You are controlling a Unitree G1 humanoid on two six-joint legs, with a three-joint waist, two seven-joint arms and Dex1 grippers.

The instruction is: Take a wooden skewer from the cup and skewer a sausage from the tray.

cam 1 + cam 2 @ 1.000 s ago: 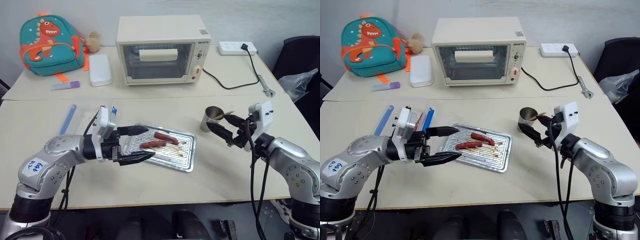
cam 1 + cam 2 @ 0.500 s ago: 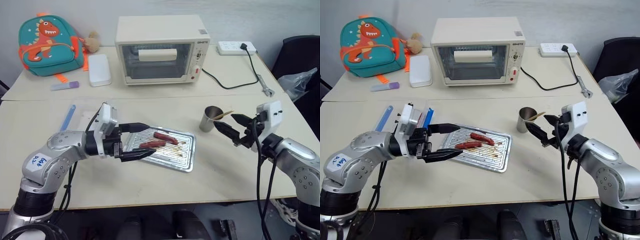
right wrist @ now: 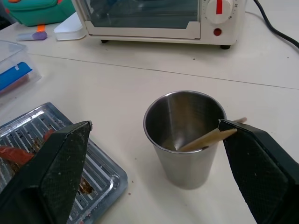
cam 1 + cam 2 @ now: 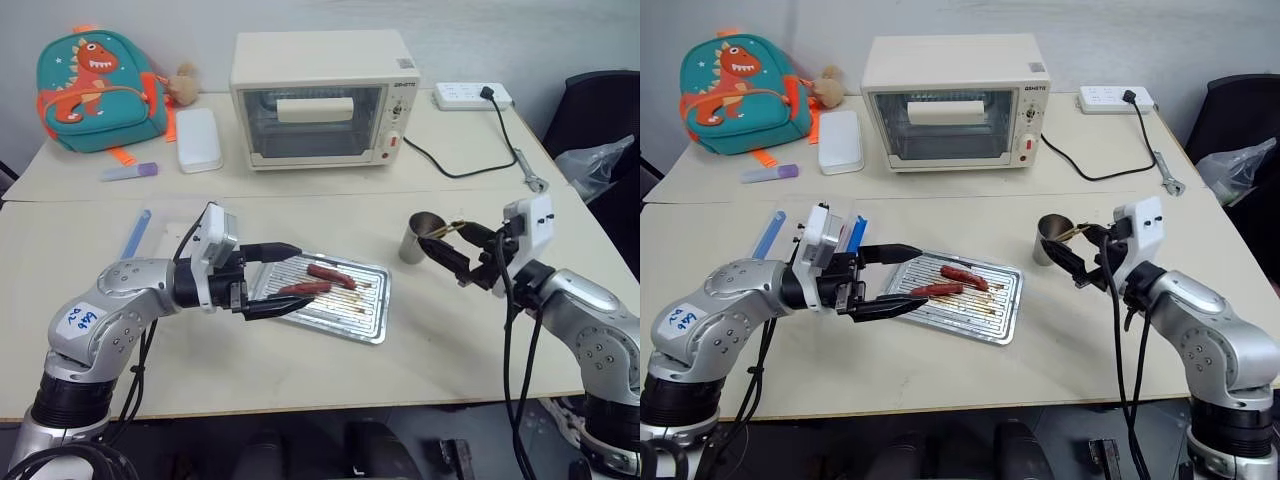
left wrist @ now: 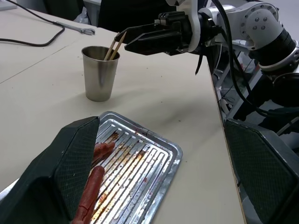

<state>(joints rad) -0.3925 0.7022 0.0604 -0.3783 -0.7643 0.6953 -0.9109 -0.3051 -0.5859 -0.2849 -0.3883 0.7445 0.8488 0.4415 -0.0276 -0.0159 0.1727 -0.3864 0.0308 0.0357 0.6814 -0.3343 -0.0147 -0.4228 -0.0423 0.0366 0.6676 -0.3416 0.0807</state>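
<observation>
The silver cup point(image 4: 417, 240) stands on the table right of the tray point(image 4: 372, 322), with wooden skewers point(image 5: 114, 45) leaning out of it. My right gripper point(image 4: 441, 240) is open and level at the cup's rim, its fingers either side of the cup in the right wrist view. One skewer point(image 3: 209, 138) ends right at one finger point(image 3: 261, 168); I cannot tell if they touch. Two reddish-brown sausages point(image 4: 331, 276) point(image 4: 304, 289) lie on the tray. My left gripper point(image 4: 301, 275) is open over the tray's left end, its fingertips close to the nearer sausage and holding nothing.
A cream toaster oven point(image 4: 320, 100) stands at the back, with a white box point(image 4: 200, 140), a teal backpack point(image 4: 100, 90) and a purple marker point(image 4: 130, 171) to its left. A power strip point(image 4: 474, 96), cable and wrench point(image 4: 530, 176) lie back right. A clear box with blue clips point(image 4: 775, 228) sits behind my left arm.
The right gripper drifted slightly away from the cup and back to its rim. The left arm has shifted slightly. Both grippers stay open.
</observation>
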